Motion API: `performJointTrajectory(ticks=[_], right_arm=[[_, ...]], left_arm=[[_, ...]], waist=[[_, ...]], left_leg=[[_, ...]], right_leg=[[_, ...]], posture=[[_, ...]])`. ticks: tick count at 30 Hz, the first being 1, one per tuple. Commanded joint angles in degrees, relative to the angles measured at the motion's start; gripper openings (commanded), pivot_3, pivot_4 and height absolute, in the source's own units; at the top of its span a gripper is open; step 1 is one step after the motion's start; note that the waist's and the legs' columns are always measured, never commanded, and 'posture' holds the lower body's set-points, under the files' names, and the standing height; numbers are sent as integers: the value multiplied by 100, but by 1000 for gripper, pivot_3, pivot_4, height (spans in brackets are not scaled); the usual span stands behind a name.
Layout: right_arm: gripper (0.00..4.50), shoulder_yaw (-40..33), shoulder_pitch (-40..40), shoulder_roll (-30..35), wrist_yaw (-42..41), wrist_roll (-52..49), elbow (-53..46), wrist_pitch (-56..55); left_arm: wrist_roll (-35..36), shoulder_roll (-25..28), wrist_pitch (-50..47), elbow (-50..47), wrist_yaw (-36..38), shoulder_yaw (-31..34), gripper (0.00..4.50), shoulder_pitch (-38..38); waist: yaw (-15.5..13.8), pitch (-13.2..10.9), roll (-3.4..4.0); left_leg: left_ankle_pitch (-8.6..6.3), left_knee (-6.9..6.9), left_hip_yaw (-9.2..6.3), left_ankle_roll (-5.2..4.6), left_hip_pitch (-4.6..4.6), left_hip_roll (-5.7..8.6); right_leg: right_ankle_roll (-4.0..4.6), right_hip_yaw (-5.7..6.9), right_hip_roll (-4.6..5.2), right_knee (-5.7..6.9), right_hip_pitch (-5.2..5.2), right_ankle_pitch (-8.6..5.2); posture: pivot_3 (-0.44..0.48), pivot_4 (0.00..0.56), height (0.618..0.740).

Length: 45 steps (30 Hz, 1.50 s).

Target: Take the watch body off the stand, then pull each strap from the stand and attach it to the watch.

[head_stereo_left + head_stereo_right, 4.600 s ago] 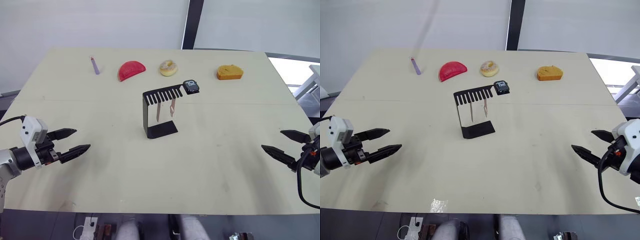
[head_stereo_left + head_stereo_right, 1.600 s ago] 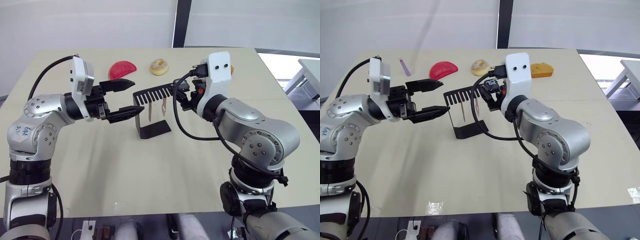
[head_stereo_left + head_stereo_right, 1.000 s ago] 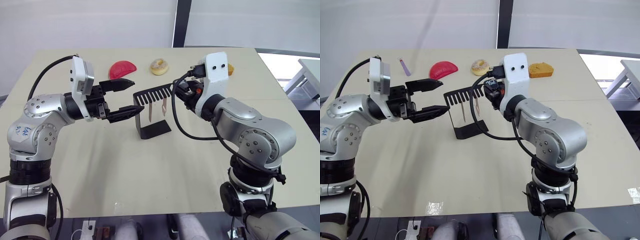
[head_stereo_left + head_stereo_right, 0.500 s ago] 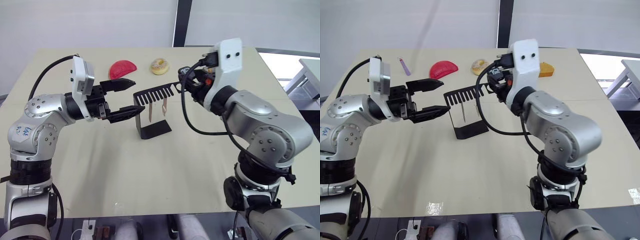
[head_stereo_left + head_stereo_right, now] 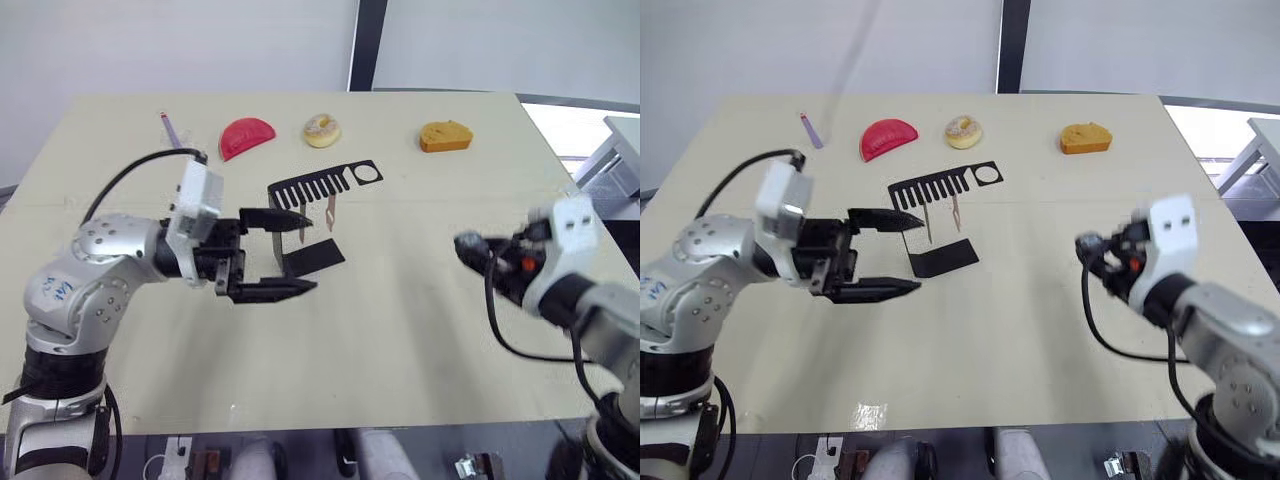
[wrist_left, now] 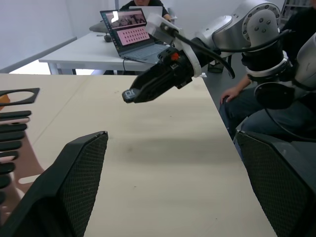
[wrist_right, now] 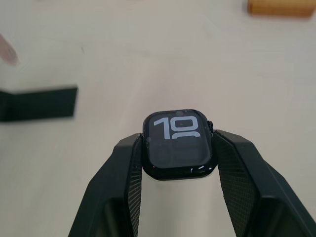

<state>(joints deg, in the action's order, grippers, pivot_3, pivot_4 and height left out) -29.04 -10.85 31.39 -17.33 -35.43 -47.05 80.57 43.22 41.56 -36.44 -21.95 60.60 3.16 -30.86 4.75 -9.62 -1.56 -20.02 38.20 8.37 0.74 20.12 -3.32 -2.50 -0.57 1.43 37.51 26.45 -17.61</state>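
You have the watch body [image 7: 178,144] pinched between the two black fingers of your right gripper [image 7: 178,163], screen up and showing light digits, held above the table [image 5: 400,330] well to the right of the stand [image 5: 312,215] and clear of it. The stand sits upright on its flat base, its top arm with the comb slots and the round hole at the end bare of the watch. Both straps [image 5: 329,212] hang from the slots of that top arm, side by side, their lower ends above the base. Your left gripper [image 5: 288,252] sits just left of the stand with its fingers spread wide, one fingertip [image 5: 299,217] level with the comb arm and the other near the front of the base, touching neither. Beyond the stand, along the table's far edge, lie a purple stick [image 5: 168,126], a red half-round piece [image 5: 246,137], a doughnut [image 5: 322,130] and an orange piece [image 5: 445,135].
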Motion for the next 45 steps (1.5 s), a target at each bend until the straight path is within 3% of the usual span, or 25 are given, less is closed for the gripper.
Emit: performJointTrajectory(ticks=[1,12,36,37,41,45], right_arm=[[1661,309,504,-8,-73,506,322,-1233],[1661,902,784,-398,-37,1057,1560,-2900],[1661,1323,847,-437,-130,1225,2313,-3523],[2690,1282,868,-415,-156,1192,2278,-3519],[4470,876,1156,-96,-485,913,1910,-3479],[4491,55,1779,435,-1215,392,1585,-3510]], left_arm=[[-145,-75,268,-209,40,-125,4500,30],[-319,-216,472,-195,19,-358,4500,44],[-510,-225,557,154,243,-373,4500,-95],[-504,-214,544,138,239,-357,4500,-69],[-342,-113,291,-27,-2,-77,4500,215],[-158,190,-31,-325,-257,448,4500,941]], waist=[[4,0,-2],[-52,1,-1],[-156,1,-1],[-157,1,-1],[-166,1,-1],[-162,1,-1]], left_leg=[[8,-1,-1,2,-2,3],[17,-3,-5,3,-2,8],[17,3,-5,2,-3,8],[17,3,-5,2,-3,8],[16,4,-5,2,-2,8],[16,1,-7,1,-4,7]], right_leg=[[0,-1,0,-2,-4,7],[-1,-6,0,0,-2,12],[0,-6,0,9,-2,12],[0,-6,0,10,-2,12],[0,-5,0,11,-2,12],[0,-5,0,14,-2,12]], posture=[[0,150,737],[0,150,737],[0,150,737],[0,150,737],[0,150,737],[0,150,737]])
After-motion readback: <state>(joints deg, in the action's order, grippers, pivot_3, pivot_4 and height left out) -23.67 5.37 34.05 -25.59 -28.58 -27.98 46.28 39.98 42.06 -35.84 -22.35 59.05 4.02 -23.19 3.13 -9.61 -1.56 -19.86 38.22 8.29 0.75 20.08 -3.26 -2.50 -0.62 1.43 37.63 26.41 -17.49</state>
